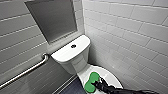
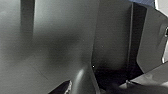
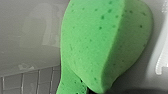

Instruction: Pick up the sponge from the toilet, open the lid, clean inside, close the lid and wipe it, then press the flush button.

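Green sponge (image 3: pixel 105 45) cut off at picture edges, lid (image 1: pixel 113 76) partly hidden beneath it — rail (image 1: pixel 25 72) running off-frame.

Soft, even light on the wall tiles (image 1: pixel 130 27); left wrist view dim, shadowed; glossy lid (image 3: pixel 30 37) mirrors tiling.

Room around the lid (image 1: pixel 110 75) is tight. At 3 o'clock the tiled wall (image 1: pixel 130 37) stands just beside the bowl, leaving only a narrow strip. At 11 o'clock the tank (image 1: pixel 75 61) rises against the lid's back edge. Its flat top lies bare around the flush button (image 1: pixel 73 46), open from above. At 9 o'clock a grab bar (image 1: pixel 27 71) juts from the left wall, with dark floor (image 1: pixel 72 88) free between it and the bowl. The sponge (image 1: pixel 91 81), clamped in the right gripper (image 1: pixel 98 84), covers the lid's 8 o'clock part, and the arm (image 1: pixel 130 90) crosses in from 5 o'clock.
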Robot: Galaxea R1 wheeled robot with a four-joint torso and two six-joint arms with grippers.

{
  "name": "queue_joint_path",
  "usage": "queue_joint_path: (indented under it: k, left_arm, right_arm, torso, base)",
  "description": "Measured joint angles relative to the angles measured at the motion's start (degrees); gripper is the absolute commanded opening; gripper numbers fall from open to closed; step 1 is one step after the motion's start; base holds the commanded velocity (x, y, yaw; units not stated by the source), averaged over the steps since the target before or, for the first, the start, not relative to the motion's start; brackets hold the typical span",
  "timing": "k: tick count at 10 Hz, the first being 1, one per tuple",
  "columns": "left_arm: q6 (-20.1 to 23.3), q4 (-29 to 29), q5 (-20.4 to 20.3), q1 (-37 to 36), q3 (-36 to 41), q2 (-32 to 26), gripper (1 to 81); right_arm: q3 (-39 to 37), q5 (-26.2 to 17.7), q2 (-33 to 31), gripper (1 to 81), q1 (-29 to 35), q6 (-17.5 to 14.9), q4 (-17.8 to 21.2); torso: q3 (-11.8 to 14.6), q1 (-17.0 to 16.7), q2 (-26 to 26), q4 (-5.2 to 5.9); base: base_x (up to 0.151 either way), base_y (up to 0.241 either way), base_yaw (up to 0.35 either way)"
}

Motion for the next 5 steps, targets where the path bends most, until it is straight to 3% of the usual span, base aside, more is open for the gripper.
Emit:
queue_joint_path:
  k: [2,5]
  left_arm:
    - [0.0,0.0,0.0,0.0,0.0,0.0,81.1]
    - [0.0,0.0,0.0,0.0,0.0,0.0,81.1]
  right_arm:
    - [1.0,0.2,-0.8,1.0,-0.2,0.0,0.0]
    - [9.9,2.6,-7.1,1.0,-1.9,-0.2,-0.2]
  torso:
    - [0.0,0.0,0.0,0.00]
    - [0.0,0.0,0.0,0.00]
  base:
    - [0.000,0.000,0.000]
    - [0.000,0.000,0.000]
